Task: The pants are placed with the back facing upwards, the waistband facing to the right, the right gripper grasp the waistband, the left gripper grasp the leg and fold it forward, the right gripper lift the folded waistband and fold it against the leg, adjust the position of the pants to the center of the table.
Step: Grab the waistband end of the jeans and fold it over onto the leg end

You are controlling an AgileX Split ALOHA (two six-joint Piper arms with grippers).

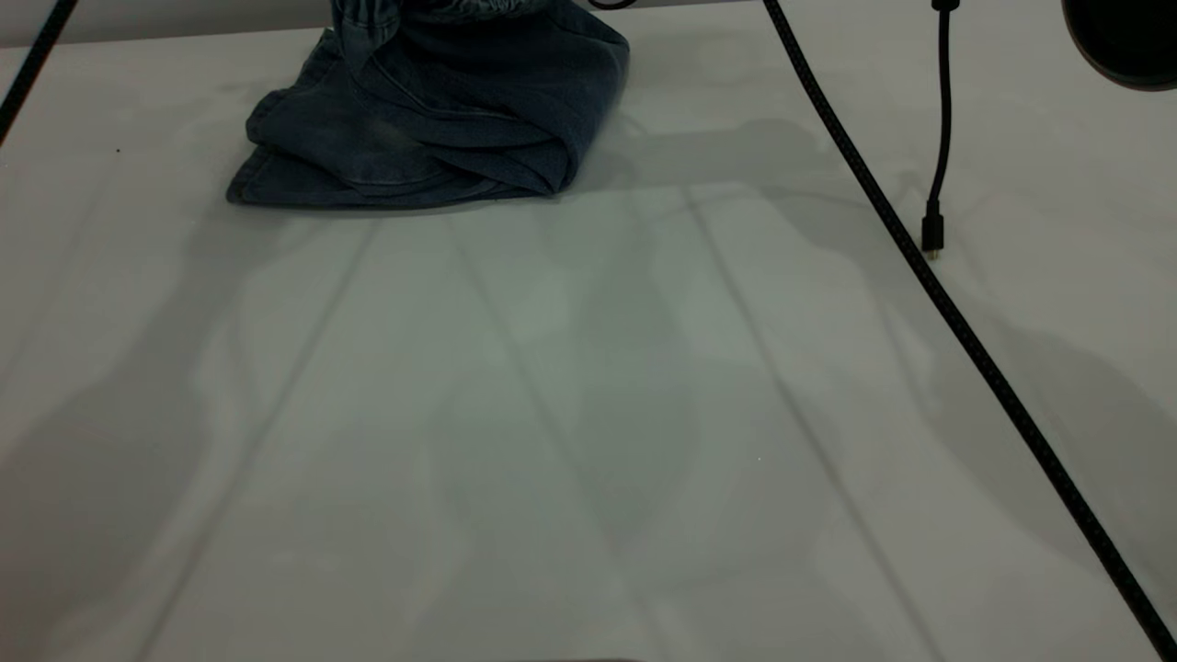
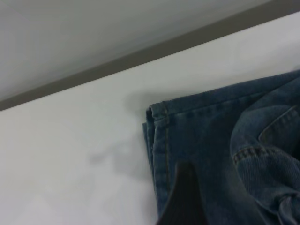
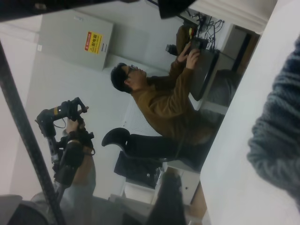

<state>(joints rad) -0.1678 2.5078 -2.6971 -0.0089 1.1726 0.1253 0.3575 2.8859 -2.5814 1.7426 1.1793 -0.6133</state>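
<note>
Wide pale-grey table [image 1: 588,414], and the small blue faded-denim pants [image 1: 432,119] sit bunched and folded at its far edge, left of centre. Left gripper [image 2: 185,199] hovers right over the denim; finger state can't be told. Centring remains, I'd say.

Background, right wrist view: pale grey wall [image 3: 56,75] carrying a grey metal cabinet [image 3: 75,40] with a yellow and red warning sticker [image 3: 93,42]. Person in a brown top [image 3: 164,105] seated on a black chair [image 3: 136,145], hands raised to a dark device [image 3: 199,61]. Tangle of cables [image 3: 206,23] beside white trim. Left wrist view: plain grey wall [image 2: 93,33] beyond the table's far edge.
</note>
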